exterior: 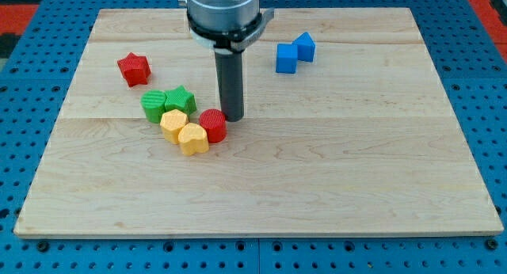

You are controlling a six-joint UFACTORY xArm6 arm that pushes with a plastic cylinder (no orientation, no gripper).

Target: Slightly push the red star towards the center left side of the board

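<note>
The red star (134,68) lies on the wooden board (333,179) at the view's upper left. My tip (233,117) rests on the board right of it and lower, just right of a red cylinder (212,125), touching or nearly touching it. A cluster sits left of the tip: a green star (181,99), a green rounded block (154,105), a yellow hexagon (173,125) and a yellow heart-shaped block (192,138). The red star is apart from this cluster, above and to its left.
Two blue blocks stand at the view's upper right: a blue cube-like block (287,58) and a smaller blue block (304,46) touching it. The board lies on a blue perforated table (24,84).
</note>
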